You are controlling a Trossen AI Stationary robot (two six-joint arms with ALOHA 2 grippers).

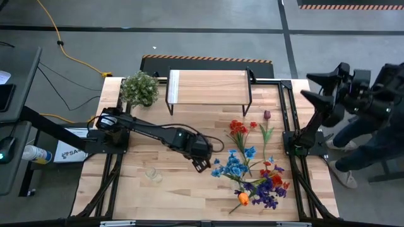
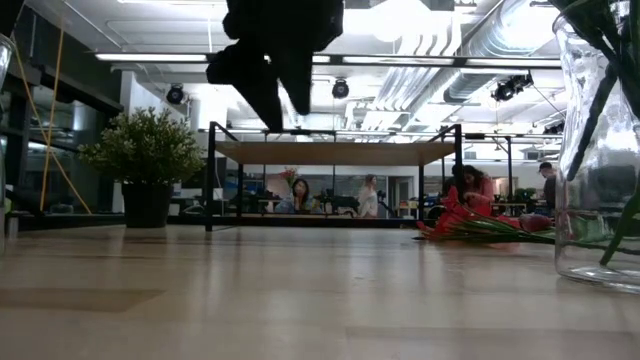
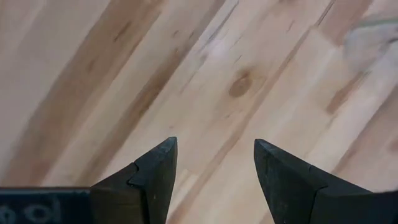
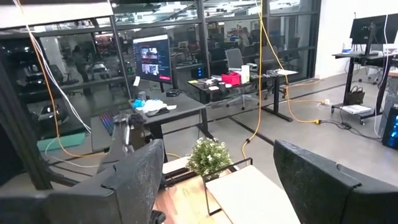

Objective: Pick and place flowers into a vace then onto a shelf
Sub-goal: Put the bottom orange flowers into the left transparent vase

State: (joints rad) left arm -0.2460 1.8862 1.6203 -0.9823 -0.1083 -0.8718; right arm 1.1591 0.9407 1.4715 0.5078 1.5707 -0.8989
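Observation:
The flowers (image 1: 252, 171) are on the right half of the table, some lying flat and others standing in a clear glass vase, with blue, purple and red blooms, an orange tulip (image 1: 243, 199) and a dark red tulip (image 1: 267, 115). The low view shows the lying ones as a red and green bundle (image 2: 470, 225). Another clear glass vase (image 1: 153, 174) stands near the front left; it is empty. The shelf (image 1: 208, 85) stands at the far edge. My left gripper (image 1: 202, 166) hangs open above bare wood (image 3: 214, 143), between the empty vase and flowers. My right gripper (image 1: 315, 86) is raised beyond the table's right edge, open (image 4: 217, 149).
A bushy pale-green potted plant (image 1: 140, 88) stands at the far left beside the shelf. Black frame rails (image 1: 287, 113) run along both table sides. Bare wood lies between the empty vase and the flowers. People sit in the room behind the table (image 2: 300, 195).

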